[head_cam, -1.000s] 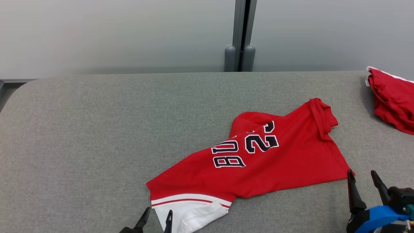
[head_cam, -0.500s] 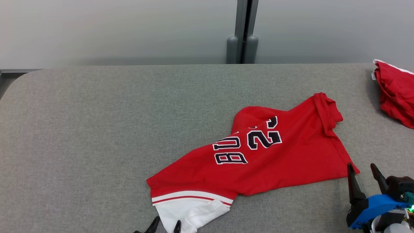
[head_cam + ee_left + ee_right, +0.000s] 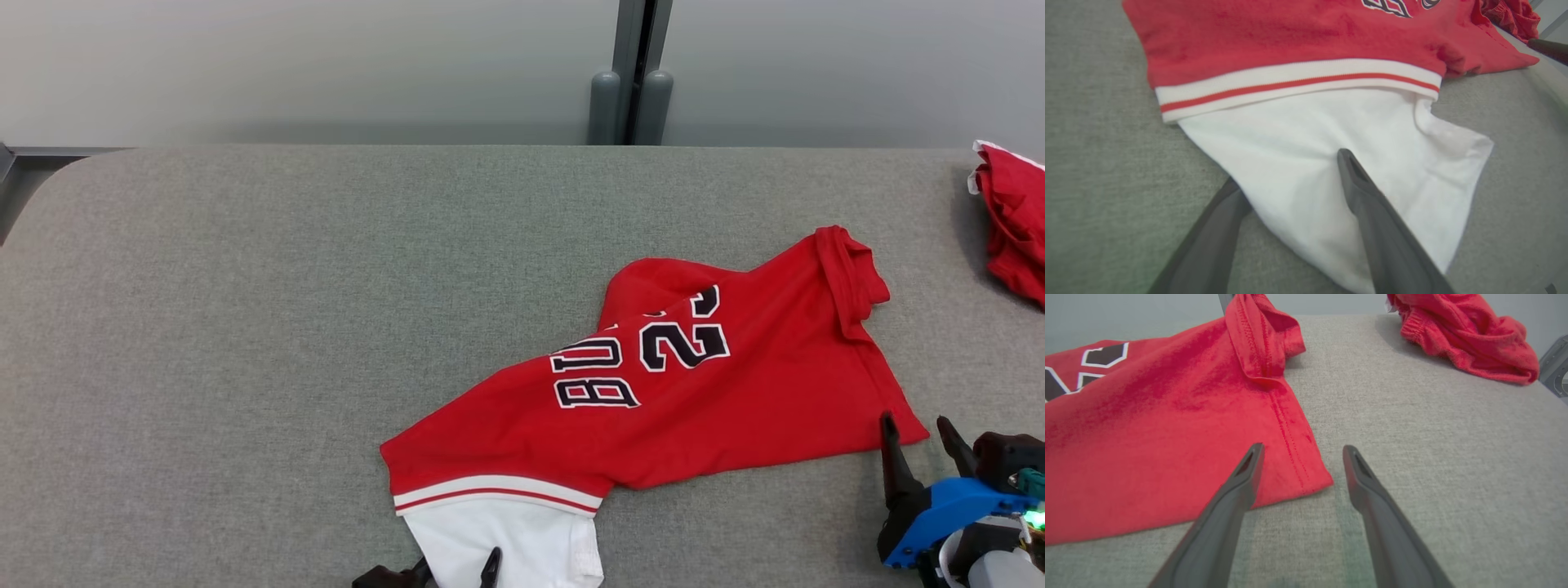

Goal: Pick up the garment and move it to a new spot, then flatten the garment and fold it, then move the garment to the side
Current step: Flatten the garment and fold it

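Observation:
The garment is a red jersey with dark numbers and a white part below a white-and-red band, lying crumpled on the grey table. My left gripper is open at the white part's near edge. In the left wrist view my left gripper has one finger lying on the white cloth and the other at its edge. My right gripper is open at the garment's near right corner. That red corner lies between the fingertips of my right gripper.
A second red cloth pile lies bunched at the table's far right edge, also seen as the red pile in the right wrist view. A grey post stands behind the table. Bare grey surface spreads to the left.
The head camera has shifted, so the whole picture moved. My left gripper has slid right, onto the white part, which now lies wider. My right gripper stays at the red corner.

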You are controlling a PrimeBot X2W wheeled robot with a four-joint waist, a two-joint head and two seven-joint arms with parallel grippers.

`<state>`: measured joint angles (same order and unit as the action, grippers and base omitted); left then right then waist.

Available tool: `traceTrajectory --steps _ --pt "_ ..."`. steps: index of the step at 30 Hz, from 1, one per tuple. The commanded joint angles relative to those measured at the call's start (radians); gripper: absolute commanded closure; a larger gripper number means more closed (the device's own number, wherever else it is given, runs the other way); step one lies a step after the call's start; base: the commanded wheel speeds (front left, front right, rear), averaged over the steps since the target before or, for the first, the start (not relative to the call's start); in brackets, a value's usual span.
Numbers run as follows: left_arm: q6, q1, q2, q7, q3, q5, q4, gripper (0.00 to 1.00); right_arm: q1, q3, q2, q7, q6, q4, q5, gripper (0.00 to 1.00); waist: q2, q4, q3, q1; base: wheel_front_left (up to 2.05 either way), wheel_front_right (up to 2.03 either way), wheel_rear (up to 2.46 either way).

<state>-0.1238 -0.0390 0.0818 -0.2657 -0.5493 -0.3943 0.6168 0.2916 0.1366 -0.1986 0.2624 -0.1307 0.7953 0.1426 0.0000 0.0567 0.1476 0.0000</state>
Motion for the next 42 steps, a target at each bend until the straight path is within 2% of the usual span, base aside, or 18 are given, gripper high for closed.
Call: traceTrajectory --steps 1,15,16,17,18,19,20,27,34,38,42 --pt "-0.011 0.005 -0.003 0.025 -0.022 -0.01 0.014 0.0 0.021 0.0 -0.007 0.003 0.0 0.026 0.004 0.0 0.0 0.005 0.002 0.0 0.0 0.0 0.0" --pt "-0.011 -0.022 0.013 0.013 -0.048 -0.04 0.004 0.0 0.088 -0.033 0.001 -0.001 0.0 0.21 0.042 0.0 0.0 0.024 0.021 0.0 0.0 0.0 0.0" --pt "-0.011 -0.022 0.014 0.012 -0.05 -0.044 0.002 0.0 0.093 -0.039 0.004 -0.001 0.0 0.217 0.049 0.55 0.0 0.024 0.022 0.0 0.0 0.0 0.0" --pt "-0.011 -0.022 0.014 0.012 -0.055 -0.05 0.001 0.0 0.096 -0.051 0.008 -0.003 0.0 0.225 0.056 1.0 0.0 0.024 0.022 0.0 0.0 0.0 0.0" --pt "-0.011 -0.022 0.015 0.012 -0.061 -0.054 0.0 0.17 0.099 -0.062 0.011 -0.003 0.0 0.224 0.061 1.0 0.0 0.024 0.022 0.0 0.0 0.0 0.0" --pt "-0.011 -0.021 0.015 0.015 -0.068 -0.063 0.0 0.64 0.103 -0.069 0.011 -0.003 0.0 0.216 0.068 1.0 0.0 0.023 0.021 0.0 0.0 0.0 0.0" --pt "-0.011 -0.02 0.015 0.018 -0.074 -0.072 -0.003 1.0 0.103 -0.075 0.01 -0.003 0.0 0.207 0.075 1.0 0.0 0.022 0.021 0.0 0.0 0.0 0.0" --pt "-0.007 -0.024 0.031 0.007 -0.087 -0.131 -0.063 1.0 0.04 -0.109 -0.002 0.002 0.0 0.045 0.114 1.0 0.0 0.016 -0.001 0.0 0.0 0.0 0.0" --pt "-0.007 -0.065 0.046 0.003 -0.049 -0.196 -0.192 1.0 -0.026 -0.129 -0.027 0.002 0.0 -0.163 0.146 1.0 0.0 0.0 -0.014 0.0 0.0 0.0 0.0" --pt "-0.007 -0.112 0.065 0.006 -0.023 -0.221 -0.258 1.0 -0.007 -0.138 -0.039 0.002 0.0 -0.236 0.168 1.0 0.0 -0.009 -0.011 0.0 0.0 0.0 0.0" --pt "-0.007 -0.225 0.096 0.027 0.031 -0.251 -0.316 1.0 0.061 -0.156 -0.058 0.002 0.0 -0.307 0.194 1.0 0.0 -0.017 0.003 0.0 0.0 0.0 0.0"
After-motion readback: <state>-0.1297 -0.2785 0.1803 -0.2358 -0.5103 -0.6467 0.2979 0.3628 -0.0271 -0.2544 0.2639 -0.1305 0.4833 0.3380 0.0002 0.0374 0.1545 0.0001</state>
